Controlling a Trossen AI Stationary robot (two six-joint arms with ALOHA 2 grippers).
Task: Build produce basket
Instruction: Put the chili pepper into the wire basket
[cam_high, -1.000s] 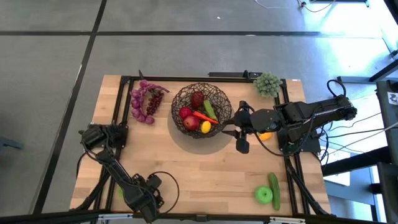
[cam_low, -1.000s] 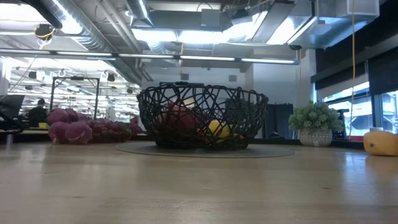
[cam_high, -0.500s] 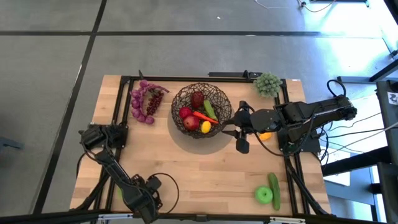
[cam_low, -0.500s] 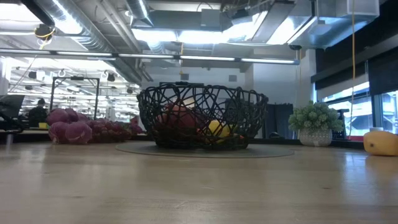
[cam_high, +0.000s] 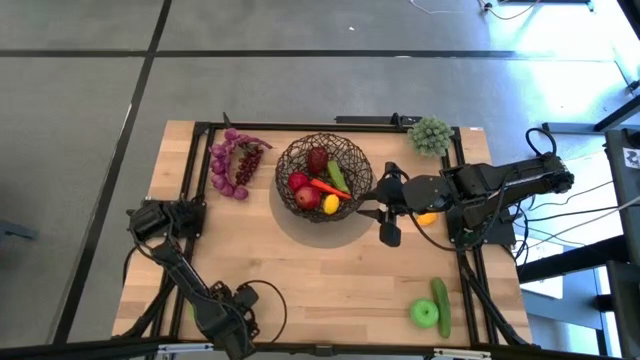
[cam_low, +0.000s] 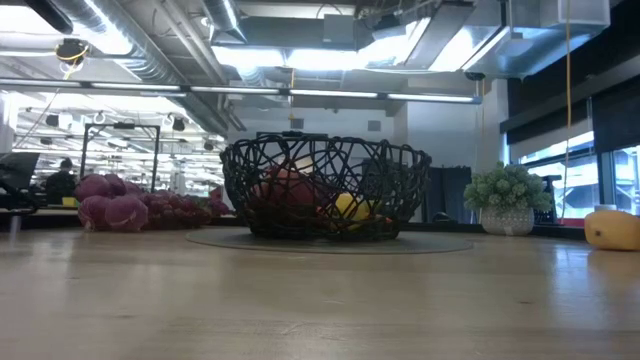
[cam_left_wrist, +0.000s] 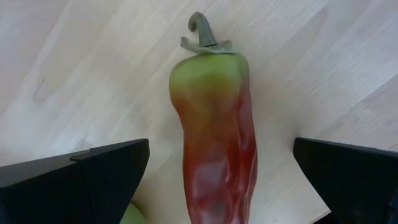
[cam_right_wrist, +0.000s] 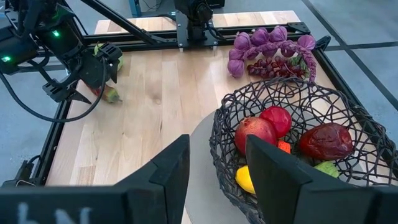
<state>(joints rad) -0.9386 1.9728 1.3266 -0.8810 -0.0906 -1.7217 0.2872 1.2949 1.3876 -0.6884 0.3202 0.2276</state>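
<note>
L tool (cam_left_wrist: 211, 180) sits low at the near-left corner of the desk (cam_high: 330, 270), jaws spread wide w/ nothing gripped; a red-green chilli (cam_left_wrist: 214, 137) lies flat on the wood between the two fingers (cam_left_wrist: 74, 180), stem end pointing away from the wrist, gaps on both sides so no contact. A bit of green shows just beside the chilli under one finger, can't tell what it is. R tool (cam_high: 385, 212) hovers just right of the basket (cam_high: 322, 177), near its rim, jaws part open and empty; from its wrist view the fingers (cam_right_wrist: 168, 168) frame the basket's near edge. Basket stands at desk's far centre on a pale round mat (cam_high: 300, 232). Inside: two red apples (cam_right_wrist: 255, 134), a darker red fruit (cam_right_wrist: 328, 141), lemon (cam_high: 330, 204), carrot (cam_high: 326, 186) and a green piece (cam_high: 338, 176). Purple grapes (cam_high: 232, 162) lie on the desk left of the basket, near but apart from it. An orange-yellow fruit (cam_high: 426, 217) rests on the desk under the R arm. Green apple (cam_high: 424, 313) and cucumber (cam_high: 441, 303) lie touching at the near-right corner, well apart from the basket. Pale green bumpy cluster (cam_high: 430, 135) sits at the far-right corner.
</note>
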